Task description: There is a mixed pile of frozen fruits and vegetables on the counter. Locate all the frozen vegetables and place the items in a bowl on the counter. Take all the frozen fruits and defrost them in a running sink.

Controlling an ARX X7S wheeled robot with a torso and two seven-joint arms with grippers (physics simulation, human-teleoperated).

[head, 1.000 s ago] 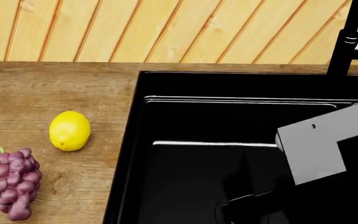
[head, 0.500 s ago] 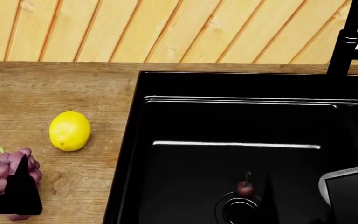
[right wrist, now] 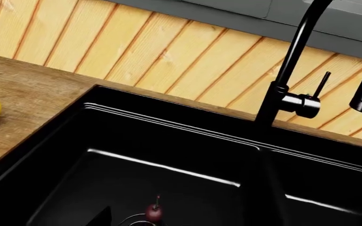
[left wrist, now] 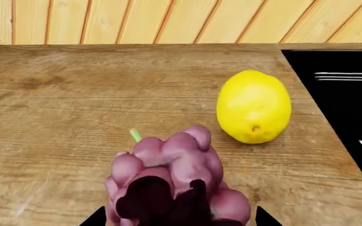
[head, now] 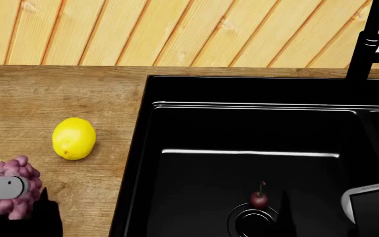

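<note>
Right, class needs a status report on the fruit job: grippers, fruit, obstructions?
Left gripper around grape bunch, grip unconfirmed. Right gripper over sink. Cherry in sink; lemon on counter. Nothing obstructing.

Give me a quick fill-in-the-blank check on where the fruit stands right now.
1. The cherry sits inside the ____, next to the round drain.
2. The lemon rests on the ____, beside the grape bunch.
3. The left gripper is positioned at the ____.
4. The number of fruits lying outside the sink is ____.

Missing words: sink; counter; grape bunch; two
</note>
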